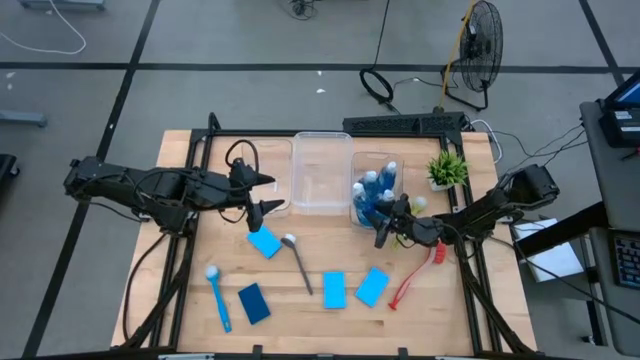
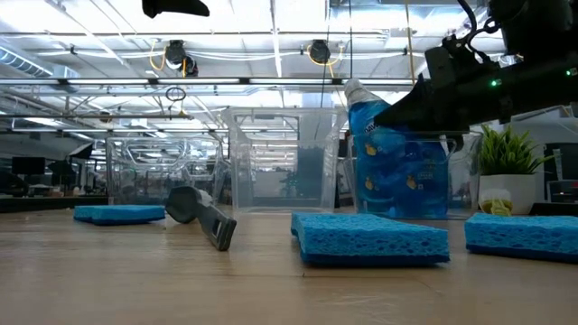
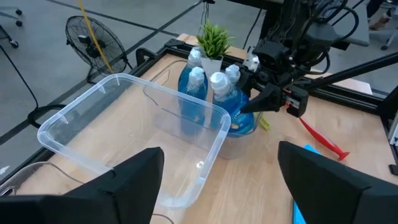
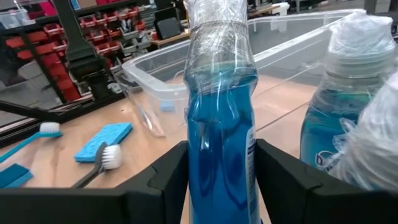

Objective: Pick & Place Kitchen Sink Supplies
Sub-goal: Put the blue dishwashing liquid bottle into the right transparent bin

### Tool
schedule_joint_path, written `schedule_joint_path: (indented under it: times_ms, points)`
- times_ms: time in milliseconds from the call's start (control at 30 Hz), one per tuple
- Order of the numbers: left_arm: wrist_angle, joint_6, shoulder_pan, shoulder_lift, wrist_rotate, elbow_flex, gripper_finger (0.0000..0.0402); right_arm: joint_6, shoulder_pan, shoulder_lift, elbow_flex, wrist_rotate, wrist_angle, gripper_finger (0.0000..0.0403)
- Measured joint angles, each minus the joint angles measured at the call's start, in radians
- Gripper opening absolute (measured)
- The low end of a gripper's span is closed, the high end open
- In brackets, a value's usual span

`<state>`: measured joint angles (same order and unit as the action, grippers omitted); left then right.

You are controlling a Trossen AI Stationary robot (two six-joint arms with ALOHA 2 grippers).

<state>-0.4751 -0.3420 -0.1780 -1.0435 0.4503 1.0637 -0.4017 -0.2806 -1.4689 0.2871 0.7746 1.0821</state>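
Several blue bottles with pale caps stand in the right clear bin [image 1: 375, 195]. My right gripper [image 4: 222, 162] is at that bin's near side, shut on one blue bottle [image 4: 221, 124] that shows in the low view too [image 2: 384, 153]. My left gripper [image 1: 262, 207] hangs open above the table beside an empty clear bin [image 1: 320, 172], touching nothing. Blue sponges [image 1: 264, 242] [image 1: 334, 290] [image 1: 372, 287] and a darker one [image 1: 254, 303] lie flat on the table. A blue brush [image 1: 218, 298], a grey brush [image 1: 298, 262] and a red brush [image 1: 415, 275] lie there as well. My right gripper pinches the bottle's body [image 4: 252, 155] between its two fingers, one on each side, below the narrow neck. The fingers come at it about level, from the table's near right. The bottle stands nearly upright with its lower end inside the bin among the other bottles; its base is hidden.
A small green potted plant [image 1: 447, 168] stands at the far right, to the right of the bottle bin. Three clear bins sit side by side at the table's far middle. The sponges and brushes are spread over the near half of the wooden table [image 1: 180, 300].
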Motion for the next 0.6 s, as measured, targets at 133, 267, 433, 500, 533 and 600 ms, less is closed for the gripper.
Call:
schedule_joint_path:
  times_ms: [133, 267, 433, 500, 533, 600]
  points:
    - [0.000, 0.000, 0.000, 0.000, 0.000, 0.000, 0.0326, -0.003, 0.000, -0.001, 0.000, 0.004, -0.003, 0.0171]
    - [0.000, -0.001, 0.000, 0.000, 0.000, 0.000, 0.0322, -0.003, -0.001, -0.001, 0.000, 0.006, -0.002, 0.0185]
    - [0.000, -0.002, 0.000, 0.000, 0.000, 0.000, 0.0312, -0.003, -0.001, -0.001, 0.000, 0.006, -0.001, 0.0203]
    - [0.000, -0.002, 0.000, 0.000, 0.000, 0.000, 0.0309, -0.003, -0.001, -0.001, 0.000, 0.005, -0.001, 0.0210]
    - [0.000, -0.002, 0.000, 0.000, 0.000, 0.000, 0.0307, -0.003, -0.001, -0.002, 0.000, 0.006, -0.002, 0.0213]
    - [0.000, -0.002, 0.000, 0.000, 0.000, 0.000, 0.0306, -0.002, -0.001, -0.002, 0.000, 0.005, -0.002, 0.0218]
